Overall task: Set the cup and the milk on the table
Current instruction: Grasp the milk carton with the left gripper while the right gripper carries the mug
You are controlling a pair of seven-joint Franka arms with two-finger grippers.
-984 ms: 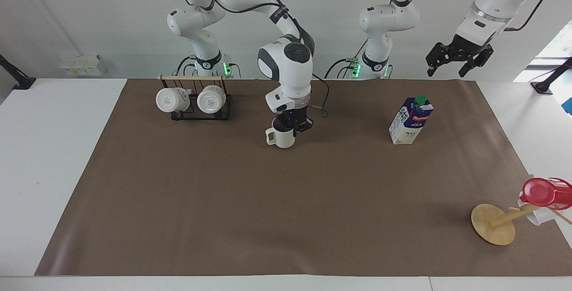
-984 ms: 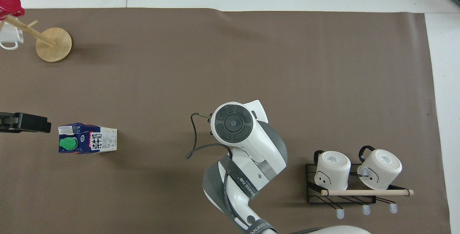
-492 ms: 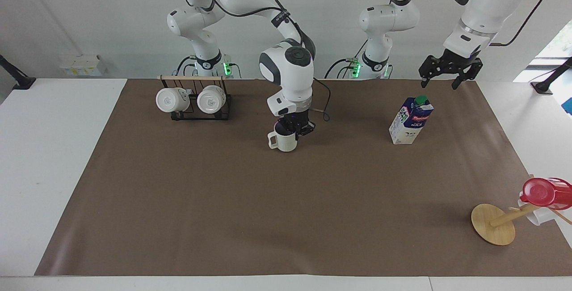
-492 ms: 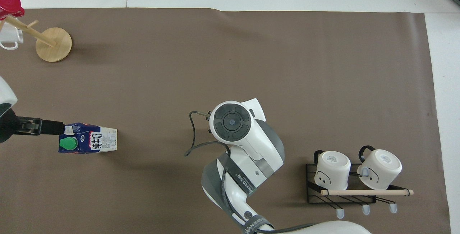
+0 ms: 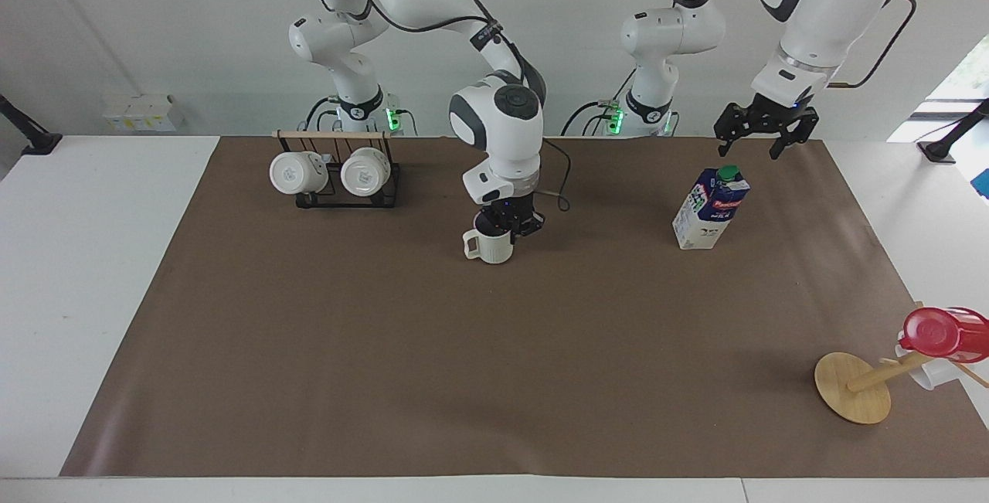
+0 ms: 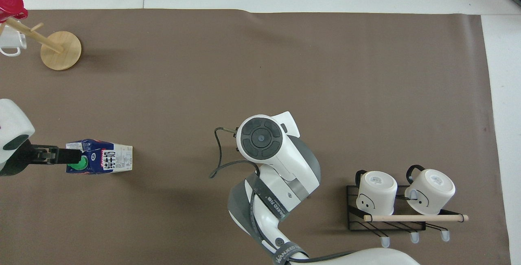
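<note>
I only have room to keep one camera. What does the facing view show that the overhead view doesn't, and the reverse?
Only the facing view shows the cup on the table, with the right gripper shut on its rim, and the open left gripper in the air above the milk, not touching it.

Only the overhead view shows the printed panel on the milk; there the right arm hides the cup entirely.

Both show the milk, the rack with two mugs, and the wooden stand.
</note>
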